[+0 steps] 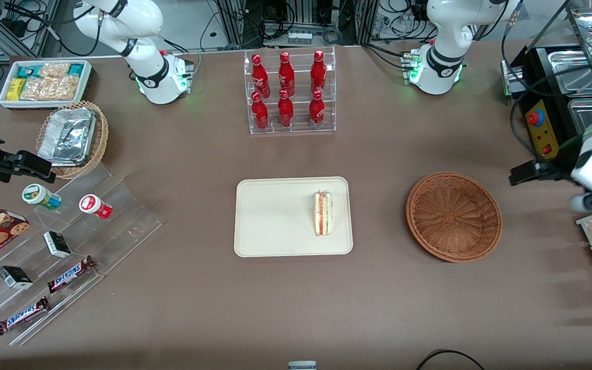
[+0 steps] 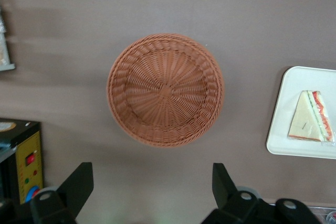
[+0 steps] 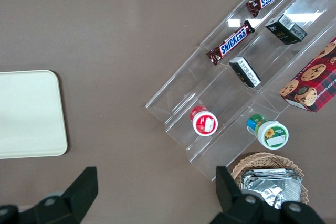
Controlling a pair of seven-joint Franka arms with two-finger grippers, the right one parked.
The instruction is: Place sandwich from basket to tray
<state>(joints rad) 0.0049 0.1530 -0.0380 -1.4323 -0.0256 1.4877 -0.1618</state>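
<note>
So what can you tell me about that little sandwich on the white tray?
The sandwich is a triangular wedge of pale bread with red, green and yellow filling showing along one edge. It lies on the cream tray, at the end nearest the empty brown wicker basket. Nothing else touches it; the gripper hangs open above the table near the basket.

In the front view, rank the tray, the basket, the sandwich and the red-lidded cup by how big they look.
1. tray
2. basket
3. sandwich
4. red-lidded cup
Open gripper hangs above the table, toward the working arm's end.
</note>
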